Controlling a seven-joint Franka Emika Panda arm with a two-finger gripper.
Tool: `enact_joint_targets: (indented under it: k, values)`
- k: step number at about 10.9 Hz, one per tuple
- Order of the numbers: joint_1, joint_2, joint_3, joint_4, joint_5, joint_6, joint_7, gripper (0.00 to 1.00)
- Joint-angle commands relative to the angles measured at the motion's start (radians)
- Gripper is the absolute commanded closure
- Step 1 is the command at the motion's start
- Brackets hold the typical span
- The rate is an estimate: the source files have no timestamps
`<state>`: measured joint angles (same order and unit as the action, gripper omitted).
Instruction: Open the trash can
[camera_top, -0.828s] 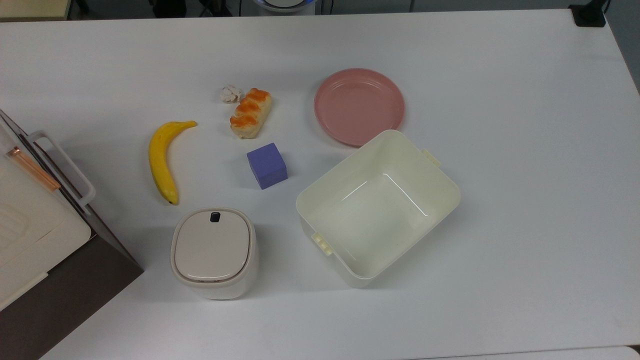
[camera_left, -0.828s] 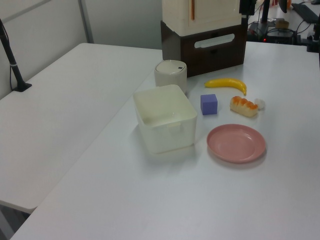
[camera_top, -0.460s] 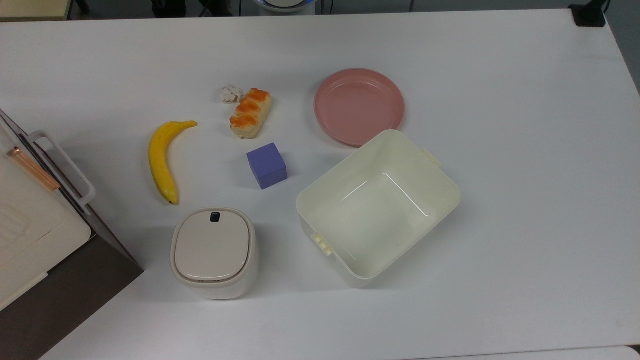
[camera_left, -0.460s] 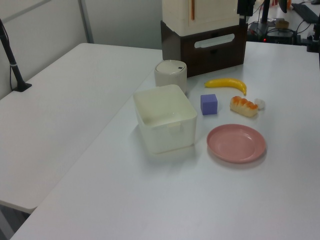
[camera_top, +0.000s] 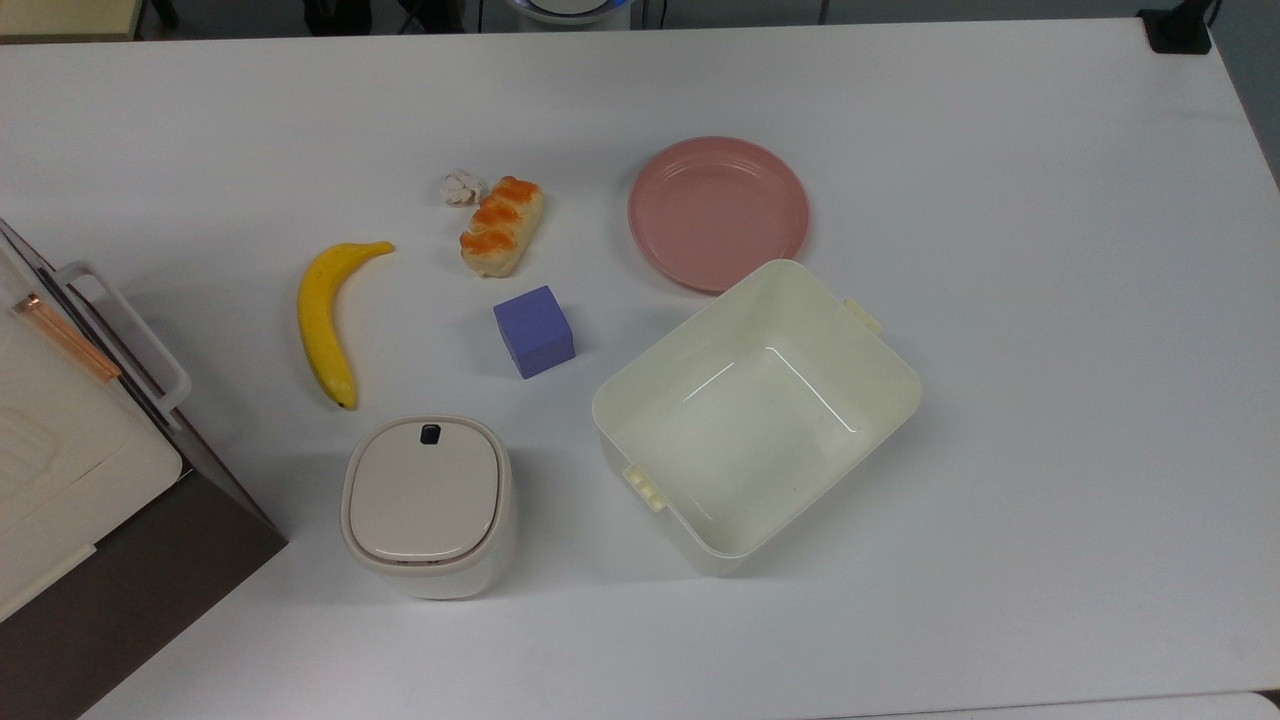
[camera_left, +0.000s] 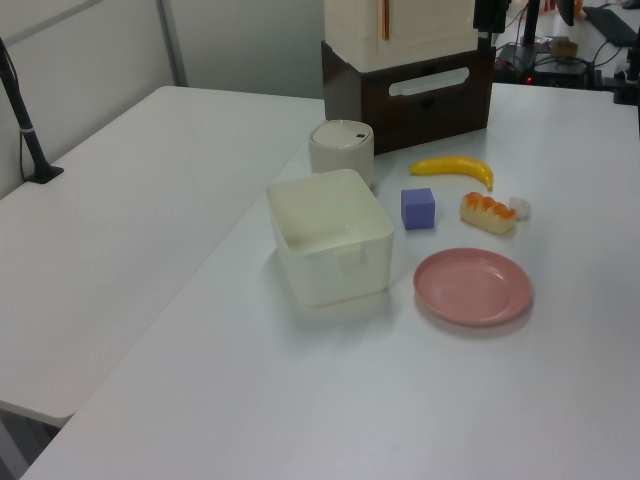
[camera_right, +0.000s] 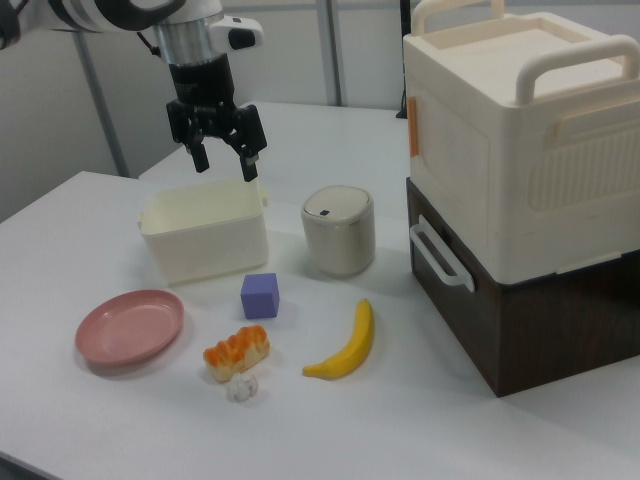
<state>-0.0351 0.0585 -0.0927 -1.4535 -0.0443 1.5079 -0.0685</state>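
The trash can (camera_top: 425, 500) is a small cream-white rounded bin that stands upright on the white table, with its beige lid lying flat and shut. A small dark button (camera_top: 430, 433) sits at the lid's far edge in the top view. The same trash can (camera_left: 341, 148) stands in front of the brown box in the left view. In the right view the trash can (camera_right: 338, 232) is at the middle. My gripper (camera_right: 225, 168) hangs open and empty high in the air, up and to the right view's left of the bin.
A larger lidless cream tub (camera_top: 800, 275) stands beside the bin. Near them lie a purple cube (camera_top: 534, 331), a banana (camera_top: 322, 322), a glazed bread piece (camera_top: 502, 227), a small crumpled ball (camera_top: 460, 187) and a pink plate (camera_top: 718, 212). A cream case on a brown box (camera_right: 520, 170) stands close to the bin.
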Motion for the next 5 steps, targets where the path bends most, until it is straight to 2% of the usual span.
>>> enact_joint_targets:
  k: [1,5]
  values:
    - [0.006,-0.022,0.001,-0.022,-0.003,0.021,0.024,0.00]
    - [0.006,-0.020,0.001,-0.022,-0.008,0.021,0.032,0.00]
